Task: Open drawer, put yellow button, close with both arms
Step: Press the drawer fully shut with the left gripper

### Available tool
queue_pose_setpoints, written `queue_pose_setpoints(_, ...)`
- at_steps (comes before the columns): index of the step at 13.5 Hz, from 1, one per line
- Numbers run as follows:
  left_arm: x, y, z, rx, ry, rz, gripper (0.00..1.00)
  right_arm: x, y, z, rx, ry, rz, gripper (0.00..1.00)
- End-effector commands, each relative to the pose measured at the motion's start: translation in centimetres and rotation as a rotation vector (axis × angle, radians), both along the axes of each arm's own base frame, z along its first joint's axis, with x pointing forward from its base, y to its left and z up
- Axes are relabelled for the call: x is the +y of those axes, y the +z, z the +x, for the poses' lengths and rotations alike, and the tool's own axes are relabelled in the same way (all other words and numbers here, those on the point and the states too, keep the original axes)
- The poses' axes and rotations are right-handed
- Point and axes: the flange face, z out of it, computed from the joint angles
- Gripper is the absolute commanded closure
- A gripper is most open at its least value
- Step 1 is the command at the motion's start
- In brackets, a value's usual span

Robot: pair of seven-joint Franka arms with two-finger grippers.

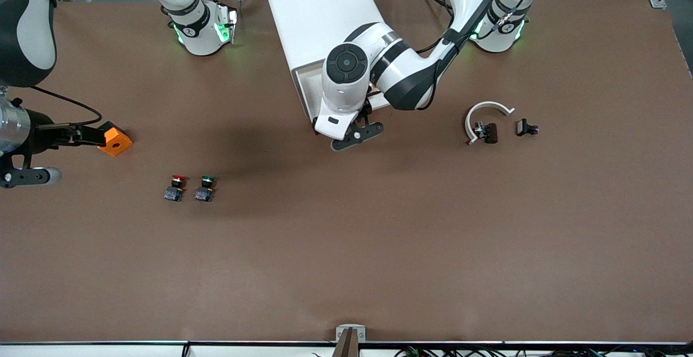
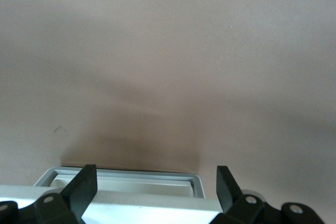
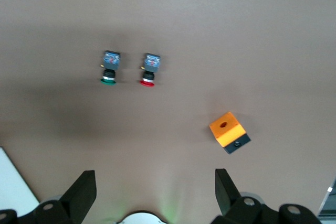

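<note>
The white cabinet (image 1: 316, 15) stands between the two arm bases. Its top drawer (image 1: 306, 90) is pulled out a little, and part of the white tray shows. My left gripper (image 1: 365, 113) hangs over the drawer's front edge. In the left wrist view the left gripper (image 2: 155, 176) is open and empty above the drawer's grey rim (image 2: 131, 173). The yellow button is in view. My right gripper (image 1: 92, 136) waits high over the right arm's end of the table. It is open and empty in the right wrist view (image 3: 155, 177).
A red-capped button (image 1: 175, 188) and a green-capped button (image 1: 204, 188) stand side by side. The yellow button, an orange box with a hole (image 1: 115, 140), lies toward the right arm's end. A white curved piece (image 1: 485, 112) and two small black parts (image 1: 526, 128) lie toward the left arm's end.
</note>
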Motion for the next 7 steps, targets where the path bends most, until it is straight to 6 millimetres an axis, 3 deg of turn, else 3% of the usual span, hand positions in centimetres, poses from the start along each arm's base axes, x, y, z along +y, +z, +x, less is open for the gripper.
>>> queue_pose_setpoints(1,-0.7,-0.2,-1.0,0.047,0.022,-0.026,0.0,0.1,0.6,-0.4,0.018,0.018,-0.02,0.0)
queue_pose_setpoints(7,-2.5,-1.6,-3.9,0.158,0.019,-0.04,0.0,1.2,0.7,-0.3,0.002,-0.092,0.022,0.0)
